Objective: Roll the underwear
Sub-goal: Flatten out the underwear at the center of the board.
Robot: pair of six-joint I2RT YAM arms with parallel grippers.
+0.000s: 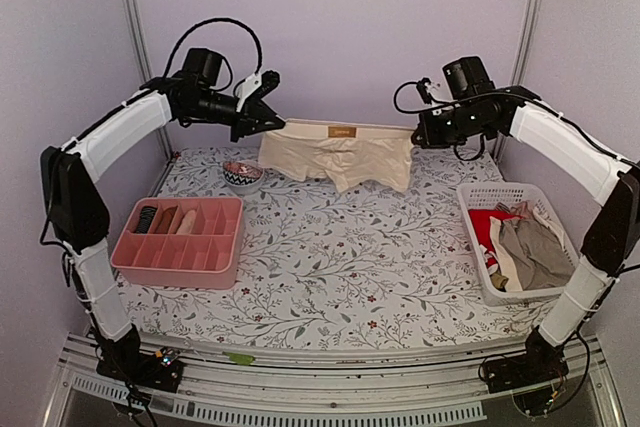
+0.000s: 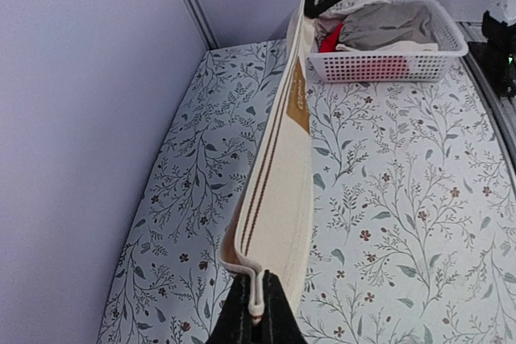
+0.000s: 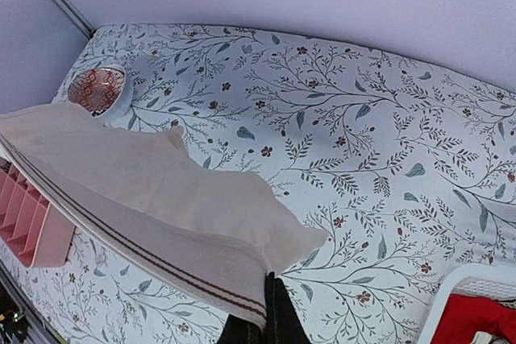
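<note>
Cream boxer-brief underwear [image 1: 338,154] with a striped waistband and tan label hangs stretched in the air at the back of the table. My left gripper [image 1: 274,124] is shut on its left waistband corner, and my right gripper [image 1: 417,136] is shut on its right corner. In the left wrist view the waistband [image 2: 278,191] runs from my closed gripper [image 2: 258,312] away to the other gripper. In the right wrist view the garment [image 3: 153,199] spreads left from my shut gripper [image 3: 270,316]. More garments lie in the white basket [image 1: 472,197].
A pink divided tray [image 1: 222,269] holding rolled garments sits at the left. A small patterned bowl [image 1: 242,175] stands behind it near the hanging underwear. The white basket sits at the right, seen also in the left wrist view [image 2: 451,46]. Walls close in at back and sides.
</note>
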